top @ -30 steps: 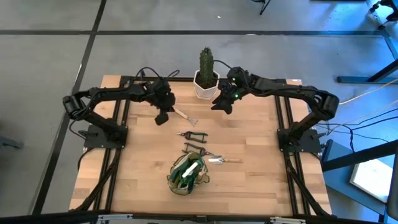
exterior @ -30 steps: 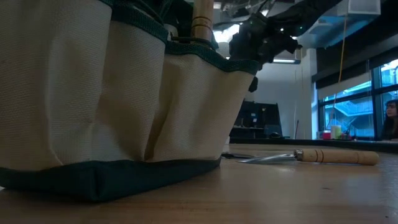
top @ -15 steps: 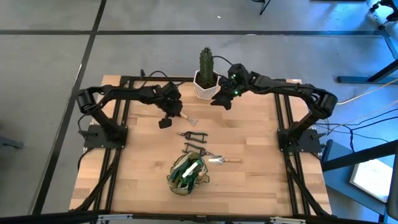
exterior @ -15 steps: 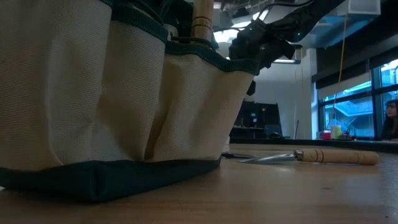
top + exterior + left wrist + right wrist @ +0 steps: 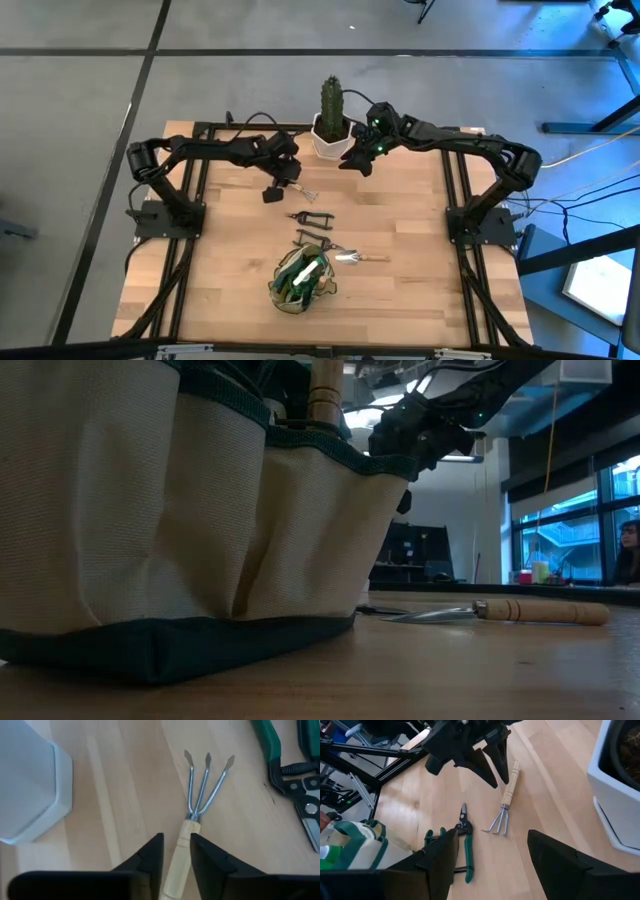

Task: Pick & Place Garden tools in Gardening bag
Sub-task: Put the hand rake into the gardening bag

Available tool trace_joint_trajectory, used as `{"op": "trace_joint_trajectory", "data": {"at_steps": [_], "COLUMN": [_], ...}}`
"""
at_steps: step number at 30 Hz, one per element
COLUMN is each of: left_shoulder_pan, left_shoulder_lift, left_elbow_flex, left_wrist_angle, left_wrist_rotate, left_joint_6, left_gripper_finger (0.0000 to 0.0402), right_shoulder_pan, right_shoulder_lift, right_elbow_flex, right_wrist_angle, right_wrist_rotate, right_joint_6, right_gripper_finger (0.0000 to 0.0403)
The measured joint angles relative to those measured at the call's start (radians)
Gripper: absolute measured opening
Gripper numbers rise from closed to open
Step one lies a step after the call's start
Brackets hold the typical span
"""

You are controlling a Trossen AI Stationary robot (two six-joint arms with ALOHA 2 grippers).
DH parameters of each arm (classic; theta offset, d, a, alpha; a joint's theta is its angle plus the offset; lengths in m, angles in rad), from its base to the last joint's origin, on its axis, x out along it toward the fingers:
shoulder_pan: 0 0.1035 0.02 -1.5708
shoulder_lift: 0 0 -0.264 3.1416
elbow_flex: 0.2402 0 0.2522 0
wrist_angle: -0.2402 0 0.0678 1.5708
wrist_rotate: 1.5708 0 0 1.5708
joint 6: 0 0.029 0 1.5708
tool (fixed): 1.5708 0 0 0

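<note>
A wooden-handled fork (image 5: 298, 188) lies flat on the table in front of the white cactus pot (image 5: 331, 140). My left gripper (image 5: 283, 185) is open above the fork, one finger (image 5: 152, 862) on each side of the handle (image 5: 180, 862), touching nothing. My right gripper (image 5: 492, 870) is open and hangs by the pot with nothing between its fingers. Green-handled shears (image 5: 308, 216), a dark tool (image 5: 318, 238) and a trowel (image 5: 360, 257) lie nearer the front. The gardening bag (image 5: 300, 280) stands upright at the front with tools in it.
The cactus (image 5: 331, 100) in its pot (image 5: 30, 785) stands at the far edge, close to both grippers. The shears (image 5: 290, 780) lie just in front of the fork's tines (image 5: 207, 775). Bare wood is to the left and right of the tools.
My left gripper has moved toward the table's right, over the fork's handle, and has rolled about its own axis. The fork and the other tools lie where they were.
</note>
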Motion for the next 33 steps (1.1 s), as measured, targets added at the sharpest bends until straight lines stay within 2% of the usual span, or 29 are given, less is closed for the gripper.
{"op": "trace_joint_trajectory", "data": {"at_steps": [6, 12, 20, 27, 33], "left_shoulder_pan": [0.007, 0.007, 0.006, 0.007, 0.006], "left_shoulder_lift": [0.000, 0.004, 0.114, 0.127, 0.128], "left_elbow_flex": [-0.006, -0.006, -0.007, -0.005, -0.005], "left_wrist_angle": [-0.056, -0.047, -0.035, -0.029, -0.029], "left_wrist_rotate": [-0.016, -0.022, -0.015, -0.005, -0.005], "left_joint_6": [-0.015, 0.000, -0.028, -0.071, -0.071], "left_gripper_finger": [0.0145, 0.0169, 0.0169, 0.0168, 0.0148], "right_shoulder_pan": [0.000, 0.000, 0.004, 0.026, 0.033], "right_shoulder_lift": [0.000, 0.000, 0.000, 0.000, 0.000], "right_elbow_flex": [0.000, 0.000, -0.001, -0.001, -0.001], "right_wrist_angle": [0.000, 0.001, 0.001, 0.001, 0.001], "right_wrist_rotate": [0.000, 0.000, 0.001, 0.002, 0.003], "right_joint_6": [-0.001, -0.004, 0.003, 0.024, 0.027], "right_gripper_finger": [0.0245, 0.0245, 0.0245, 0.0245, 0.0245]}}
